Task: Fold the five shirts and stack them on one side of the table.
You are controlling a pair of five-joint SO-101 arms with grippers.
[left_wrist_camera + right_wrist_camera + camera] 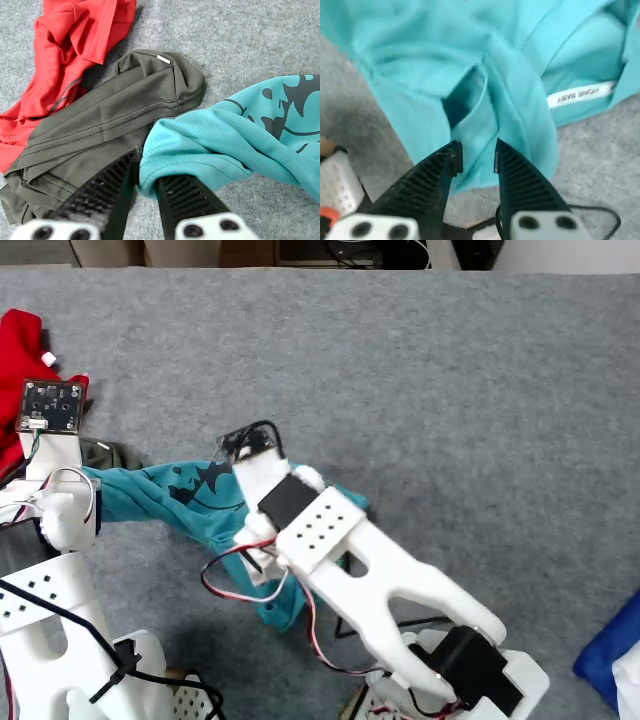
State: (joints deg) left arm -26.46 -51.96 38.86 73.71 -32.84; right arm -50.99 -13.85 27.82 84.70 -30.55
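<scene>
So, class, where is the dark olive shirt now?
The dark olive shirt lies crumpled at the left of the table in the high view, between the red shirt and the teal shirt that the left gripper holds.

Grey table (450, 370), teal shirt (150, 495), red shirt (15, 340), olive shirt (100, 120)

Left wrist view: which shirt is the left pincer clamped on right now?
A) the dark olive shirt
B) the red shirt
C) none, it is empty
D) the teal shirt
D: a bunched edge of the teal shirt is pinched in the left pincer, while the dark olive shirt and the red shirt lie loose beside it.
</scene>
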